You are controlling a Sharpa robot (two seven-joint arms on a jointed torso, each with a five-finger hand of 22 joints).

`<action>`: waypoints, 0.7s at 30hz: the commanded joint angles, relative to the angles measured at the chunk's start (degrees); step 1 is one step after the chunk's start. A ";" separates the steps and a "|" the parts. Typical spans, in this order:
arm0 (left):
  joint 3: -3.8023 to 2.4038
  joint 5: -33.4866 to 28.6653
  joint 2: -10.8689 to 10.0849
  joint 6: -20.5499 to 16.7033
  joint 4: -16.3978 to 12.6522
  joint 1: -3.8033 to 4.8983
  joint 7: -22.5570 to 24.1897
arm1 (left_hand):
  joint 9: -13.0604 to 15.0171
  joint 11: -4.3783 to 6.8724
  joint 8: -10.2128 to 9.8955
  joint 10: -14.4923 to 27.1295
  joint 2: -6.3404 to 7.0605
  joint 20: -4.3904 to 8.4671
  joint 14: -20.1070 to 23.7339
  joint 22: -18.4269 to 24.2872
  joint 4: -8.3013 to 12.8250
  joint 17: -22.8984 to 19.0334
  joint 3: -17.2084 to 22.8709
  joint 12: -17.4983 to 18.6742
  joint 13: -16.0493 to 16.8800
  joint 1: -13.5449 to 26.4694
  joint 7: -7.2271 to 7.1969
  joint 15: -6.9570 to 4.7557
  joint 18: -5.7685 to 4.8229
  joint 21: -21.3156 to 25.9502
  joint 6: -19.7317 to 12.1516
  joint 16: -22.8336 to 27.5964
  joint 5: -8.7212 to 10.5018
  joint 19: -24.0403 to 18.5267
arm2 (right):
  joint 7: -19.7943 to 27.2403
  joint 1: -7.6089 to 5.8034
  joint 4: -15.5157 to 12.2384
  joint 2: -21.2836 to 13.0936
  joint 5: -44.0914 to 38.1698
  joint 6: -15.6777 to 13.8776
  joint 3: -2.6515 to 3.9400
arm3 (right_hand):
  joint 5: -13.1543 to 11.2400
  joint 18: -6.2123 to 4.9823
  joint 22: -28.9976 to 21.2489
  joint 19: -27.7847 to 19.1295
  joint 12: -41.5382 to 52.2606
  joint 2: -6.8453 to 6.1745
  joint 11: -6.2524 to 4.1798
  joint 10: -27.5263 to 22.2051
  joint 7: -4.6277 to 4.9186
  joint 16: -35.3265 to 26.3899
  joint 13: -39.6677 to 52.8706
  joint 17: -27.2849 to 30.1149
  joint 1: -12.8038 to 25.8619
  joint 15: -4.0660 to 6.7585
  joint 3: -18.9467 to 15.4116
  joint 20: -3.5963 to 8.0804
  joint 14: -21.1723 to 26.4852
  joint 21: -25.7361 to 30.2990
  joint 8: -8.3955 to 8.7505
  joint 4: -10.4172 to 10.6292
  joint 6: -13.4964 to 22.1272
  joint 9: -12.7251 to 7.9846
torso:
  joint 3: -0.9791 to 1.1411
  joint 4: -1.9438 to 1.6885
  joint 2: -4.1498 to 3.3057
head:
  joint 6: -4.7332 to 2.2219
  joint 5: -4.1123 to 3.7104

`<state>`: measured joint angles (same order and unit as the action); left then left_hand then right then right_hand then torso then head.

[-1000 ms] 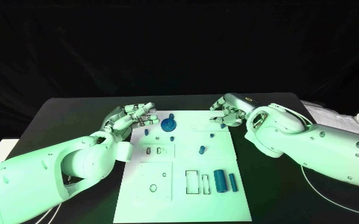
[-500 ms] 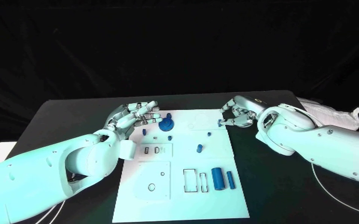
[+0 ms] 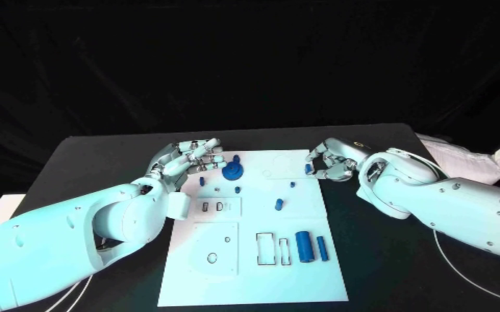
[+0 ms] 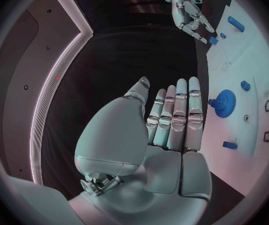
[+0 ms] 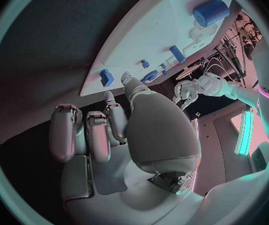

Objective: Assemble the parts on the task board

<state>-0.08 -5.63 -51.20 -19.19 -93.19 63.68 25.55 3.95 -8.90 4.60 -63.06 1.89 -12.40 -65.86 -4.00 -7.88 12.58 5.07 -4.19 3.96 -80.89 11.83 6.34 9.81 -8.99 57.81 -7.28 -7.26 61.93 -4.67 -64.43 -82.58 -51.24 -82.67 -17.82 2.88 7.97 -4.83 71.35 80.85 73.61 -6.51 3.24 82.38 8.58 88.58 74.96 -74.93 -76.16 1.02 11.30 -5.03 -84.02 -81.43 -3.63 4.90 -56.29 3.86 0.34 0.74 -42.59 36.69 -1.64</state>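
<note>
White board [image 3: 250, 269] mid-counter. Right hand [image 3: 327, 162] at its far right corner, fingers curled beside a small blue peg [image 3: 308, 170] — grip unclear. Left hand [image 3: 191, 157] open, empty, by the blue gear [image 3: 233, 172]. Likely picking; next — confirm pinch, then lift.

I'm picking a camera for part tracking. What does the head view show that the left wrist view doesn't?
Head view alone: the big blue cylinder and the slim blue rod on the board's near end, beside rectangular slots. Left wrist view alone: the left hand's fingers straight, side by side, holding nothing. Both: the blue gear, the task board, the right hand.
</note>
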 commanded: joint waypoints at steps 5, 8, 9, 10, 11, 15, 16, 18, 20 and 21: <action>-0.04 0.32 0.16 1.26 -0.01 0.03 0.35 | -0.05 -0.15 -0.26 0.29 -0.70 0.09 0.28 0.07 0.23 0.03 -0.02 0.16 -0.01 0.00 0.36 -0.05 0.48 0.32 -0.14 0.25 0.19 -0.45 | 0.57 0.12 1.55 1.15 -0.68 0.45 0.02 | -0.56 1.05 0.17 0.14 0.01 1.18 0.14 0.26 0.00 0.39 3.81 -12.85 -2.14 -0.19 0.97 -0.16 -5.49 -0.35 -0.16 -0.91 -0.07 0.09 | -0.02 -0.08 0.00 | 0.17 0.11; -0.04 0.32 0.18 1.29 -0.02 0.03 0.31 | -0.05 -0.15 -0.26 0.29 -0.70 0.09 0.28 0.07 0.23 0.03 -0.02 0.16 -0.01 0.00 0.36 -0.05 0.48 0.32 -0.14 0.25 0.19 -0.45 | 0.07 0.13 1.93 1.47 -0.72 0.39 0.02 | -2.30 1.06 0.24 0.14 0.07 2.19 0.19 0.27 0.10 0.43 3.90 -12.94 -3.20 -0.23 2.16 -0.17 -5.51 -0.39 -0.13 -1.58 -0.32 0.09 | 0.02 -0.13 -0.04 | 0.22 0.22; -0.04 0.32 0.19 1.29 -0.02 0.03 0.30 | -0.05 -0.15 -0.26 0.29 -0.70 0.09 0.28 0.07 0.23 0.03 -0.02 0.16 -0.01 0.00 0.36 -0.05 0.48 0.32 -0.14 0.25 0.19 -0.45 | -0.03 0.13 2.02 1.53 -0.73 0.41 0.02 | -2.44 1.06 0.25 0.15 0.08 2.27 0.19 0.28 0.11 0.43 3.92 -12.95 -3.28 -0.23 2.30 -0.18 -5.51 -0.40 -0.13 -1.65 -0.35 0.09 | 0.03 -0.14 -0.05 | 0.23 0.21; -0.04 0.32 0.19 1.29 -0.01 0.03 0.28 | -0.05 -0.15 -0.26 0.29 -0.70 0.09 0.28 0.07 0.23 0.03 -0.02 0.16 -0.01 0.00 0.36 -0.05 0.48 0.32 -0.14 0.25 0.19 -0.45 | -0.17 0.13 2.19 1.64 -0.76 0.46 0.02 | -2.62 1.07 0.28 0.16 0.10 2.38 0.20 0.29 0.11 0.44 3.94 -12.98 -3.44 -0.24 2.53 -0.19 -5.52 -0.42 -0.13 -1.80 -0.42 0.09 | 0.03 -0.11 -0.03 | 0.30 0.22; -0.04 0.32 0.20 1.30 -0.01 0.03 0.27 | -0.05 -0.15 -0.26 0.29 -0.70 0.09 0.28 0.07 0.23 0.03 -0.02 0.16 -0.01 0.00 0.36 -0.05 0.48 0.32 -0.14 0.25 0.19 -0.45 | -0.29 0.13 2.36 1.75 -0.79 0.52 0.02 | -2.71 1.07 0.30 0.16 0.09 2.45 0.21 0.28 0.12 0.45 3.95 -13.00 -3.58 -0.24 2.75 -0.20 -5.52 -0.43 -0.13 -1.95 -0.48 0.09 | 0.04 -0.13 -0.04 | 0.33 0.23; -0.04 0.32 0.20 1.33 0.00 0.03 0.23 | -0.05 -0.15 -0.26 0.29 -0.70 0.09 0.28 0.07 0.23 0.03 -0.02 0.16 -0.01 0.00 0.36 -0.05 0.48 0.32 -0.14 0.25 0.19 -0.45 | -0.57 0.16 2.96 2.13 -0.89 0.79 0.02 | -2.79 1.07 0.32 0.16 0.14 2.56 0.20 0.30 0.13 0.48 4.00 -13.06 -3.92 -0.25 3.28 -0.21 -5.53 -0.45 -0.14 -2.34 -0.64 0.09 | 0.06 -0.06 0.00 | 0.40 0.37; -0.04 0.32 0.20 1.34 0.00 0.03 0.21 | -0.05 -0.15 -0.26 0.29 -0.70 0.09 0.28 0.07 0.23 0.03 -0.02 0.16 -0.01 0.00 0.36 -0.05 0.48 0.32 -0.14 0.25 0.19 -0.45 | -0.61 0.17 3.10 2.21 -0.91 0.91 0.02 | -2.79 1.07 0.32 0.16 0.14 2.56 0.21 0.30 0.13 0.48 4.00 -13.06 -3.93 -0.25 3.30 -0.21 -5.53 -0.45 -0.14 -2.35 -0.64 0.09 | 0.07 -0.05 0.00 | 0.47 0.39; -0.04 0.32 0.20 1.35 0.01 0.03 0.18 | -0.05 -0.15 -0.26 0.29 -0.70 0.09 0.28 0.07 0.23 0.03 -0.02 0.16 -0.01 0.00 0.36 -0.05 0.48 0.32 -0.14 0.25 0.19 -0.45 | -0.65 0.23 3.31 2.33 -0.94 1.19 0.02 | -2.79 1.07 0.32 0.15 0.14 2.55 0.21 0.30 0.13 0.47 4.01 -13.04 -4.00 -0.25 3.39 -0.21 -5.53 -0.45 -0.14 -2.45 -0.69 0.09 | 0.09 -0.06 0.00 | 0.52 0.40; -0.04 0.32 0.20 1.36 0.02 0.03 0.15 | -0.05 -0.15 -0.26 0.29 -0.70 0.09 0.28 0.07 0.23 0.03 -0.02 0.16 -0.01 0.00 0.36 -0.05 0.48 0.32 -0.14 0.25 0.19 -0.45 | -0.67 0.31 3.42 2.40 -0.97 1.38 0.02 | -2.79 1.07 0.31 0.14 0.13 2.51 0.20 0.30 0.12 0.47 4.00 -13.05 -4.04 -0.25 3.47 -0.22 -5.53 -0.44 -0.16 -2.53 -0.76 0.10 | 0.09 -0.04 0.01 | 0.58 0.42; -0.04 0.33 0.20 1.38 0.03 0.03 0.13 | -0.05 -0.15 -0.26 0.29 -0.70 0.09 0.28 0.07 0.23 0.03 -0.02 0.16 -0.01 0.00 0.36 -0.05 0.48 0.32 -0.14 0.25 0.19 -0.45 | -0.67 0.37 3.49 2.45 -0.98 1.52 0.02 | -2.80 1.07 0.34 0.15 0.12 2.49 0.20 0.29 0.11 0.47 4.01 -13.04 -4.07 -0.25 3.56 -0.22 -5.53 -0.46 -0.19 -2.61 -0.85 0.11 | 0.12 -0.01 0.01 | 0.63 0.48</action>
<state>-0.08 -5.60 -51.11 -19.06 -93.11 63.68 25.46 3.95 -8.89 4.60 -63.05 1.88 -12.40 -65.86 -4.01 -7.88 12.58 5.07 -4.18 3.96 -80.89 11.83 6.34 9.80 -8.99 57.81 -7.28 -7.26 61.93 -4.93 -64.17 -79.16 -48.89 -82.83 -17.53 2.90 5.44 -4.83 71.60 80.84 74.00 -3.87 3.25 82.36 8.59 88.77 75.15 -74.91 -79.74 1.02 14.42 -5.03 -84.02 -81.67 -3.63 2.29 -56.71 3.91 0.41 0.67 -42.60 37.21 -1.23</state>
